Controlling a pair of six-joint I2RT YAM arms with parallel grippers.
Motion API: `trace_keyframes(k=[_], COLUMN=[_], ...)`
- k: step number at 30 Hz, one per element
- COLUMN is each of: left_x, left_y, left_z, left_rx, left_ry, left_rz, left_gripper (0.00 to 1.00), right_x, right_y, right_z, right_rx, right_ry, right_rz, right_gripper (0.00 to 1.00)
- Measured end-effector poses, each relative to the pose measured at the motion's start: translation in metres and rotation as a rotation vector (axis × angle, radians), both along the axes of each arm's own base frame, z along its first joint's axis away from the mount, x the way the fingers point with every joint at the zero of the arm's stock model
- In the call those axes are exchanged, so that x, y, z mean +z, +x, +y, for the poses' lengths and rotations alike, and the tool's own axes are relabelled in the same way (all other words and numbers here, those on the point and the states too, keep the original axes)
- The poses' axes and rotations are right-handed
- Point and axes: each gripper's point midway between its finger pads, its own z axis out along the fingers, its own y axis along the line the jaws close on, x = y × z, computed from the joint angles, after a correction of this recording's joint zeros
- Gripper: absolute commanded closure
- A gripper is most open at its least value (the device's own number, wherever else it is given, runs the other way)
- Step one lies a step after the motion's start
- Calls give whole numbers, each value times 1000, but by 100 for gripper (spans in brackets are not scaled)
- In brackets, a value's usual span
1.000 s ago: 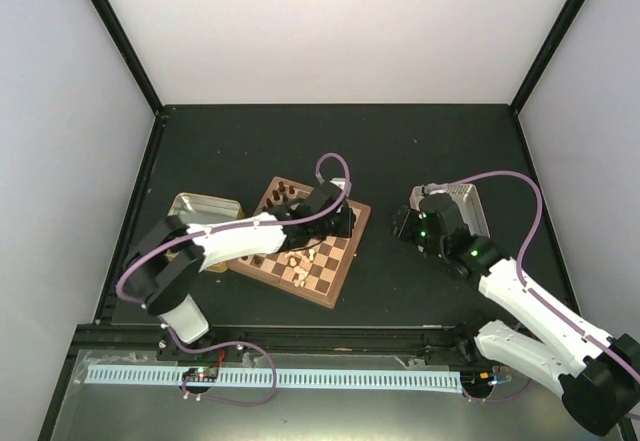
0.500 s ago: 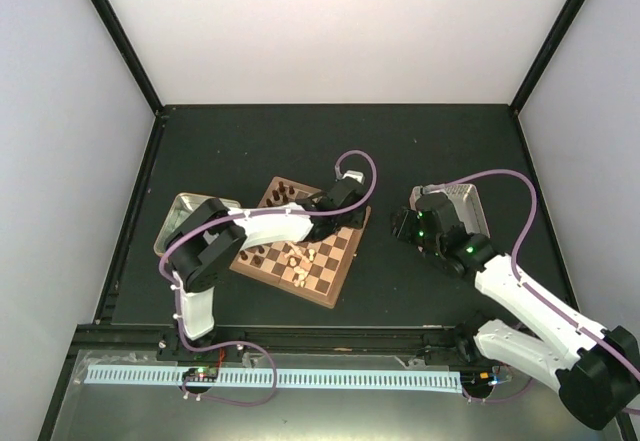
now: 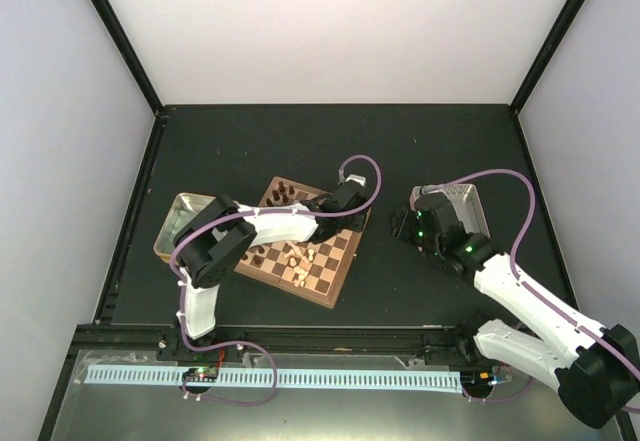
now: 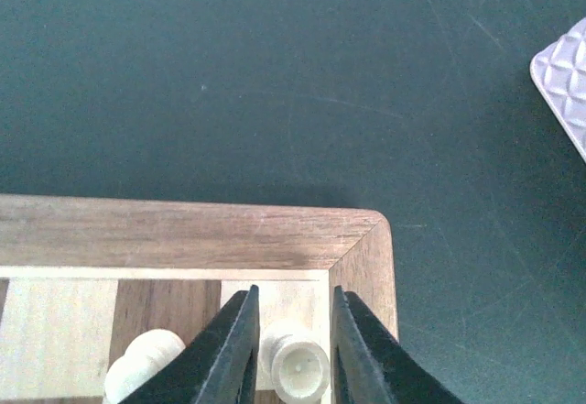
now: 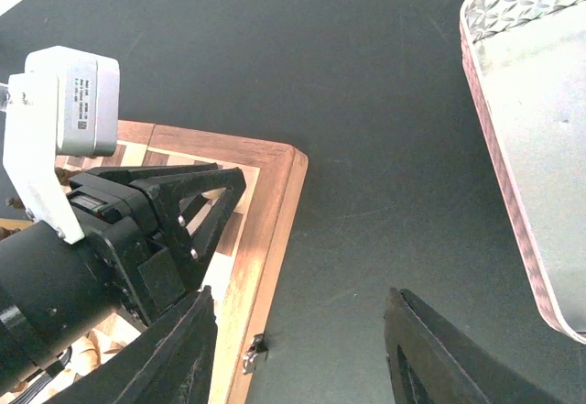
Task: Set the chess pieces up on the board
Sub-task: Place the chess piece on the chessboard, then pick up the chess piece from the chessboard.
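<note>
The board [image 3: 330, 286] lies left of centre, with several cream chess pieces [image 3: 300, 258] standing and lying near its middle. My left gripper [image 3: 345, 223] is at the board's far right corner. In the left wrist view its fingers [image 4: 233, 340] are opening round a cream chess piece [image 4: 298, 367] that stands upright on the light corner square of the board [image 4: 183, 230]. Another cream piece [image 4: 137, 367] sits on the dark square to the left. My right gripper [image 5: 300, 296] is half open and empty over the dark table, just right of the board's edge [image 5: 275, 202].
Dark brown chessmen [image 3: 285, 193] stand along the board's left edge. A gold tin tray [image 3: 175, 223] lies left of the board. A pinkish-grey square tray [image 3: 462, 201] lies behind my right gripper and shows in the right wrist view [image 5: 540, 147]. A small metal latch [image 5: 252, 354] sticks out of the board's side.
My left gripper has moved down at the board's far right corner. The right arm has barely moved.
</note>
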Motion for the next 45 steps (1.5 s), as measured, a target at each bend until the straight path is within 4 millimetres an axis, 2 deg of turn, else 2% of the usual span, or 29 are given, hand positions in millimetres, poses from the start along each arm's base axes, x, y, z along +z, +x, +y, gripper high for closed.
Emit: trace_keyframes(k=[3, 7, 9, 13, 16, 17, 20, 23, 26, 29, 32, 35, 40, 45], left_x=[-2, 0, 7, 47, 86, 100, 121, 122, 117, 121, 130, 129, 116, 113], left_y=[-1, -3, -5, -10, -16, -21, -33, -46, -58, -69, -76, -83, -92, -98], left_z=[1, 1, 1, 0, 5, 10, 27, 53, 81, 106, 128, 147, 166, 173], left_rx=[-6, -12, -19, -36, -45, -46, -32, -6, 26, 53, 85, 119, 150, 157], left_ry=[10, 9, -1, -70, -141, -169, -218, -238, -243, -264, -305, -328, -337, -355], left_rz=[6, 13, 15, -20, -65, -81, -104, -100, -95, -110, -142, -169, -179, -192], left_gripper=[62, 57, 55, 54, 55, 55, 55, 54, 52, 51, 51, 51, 49, 49], right_x=[-2, -4, -5, -11, -17, -18, -20, -23, -30, -38, -48, -59, -72, -82], right_y=[0, -2, -2, -3, -3, -2, 3, 11, 16, 20, 26, 32, 40, 42], right_z=[0, 2, 3, 7, 11, 13, 21, 37, 66, 92, 110, 123, 141, 153], right_rx=[1, 15, 23, 42, 58, 64, 79, 108, 170, 218, 241, 250, 264, 270], right_ry=[-4, -8, -6, -3, -9, -11, -17, -32, -59, -89, -117, -143, -173, -212], right_rz=[6, 16, 21, 47, 75, 84, 107, 135, 165, 191, 211, 231, 255, 276], right_gripper=[49, 49, 49, 50, 50, 50, 51, 52, 55, 59, 60, 60, 60, 64])
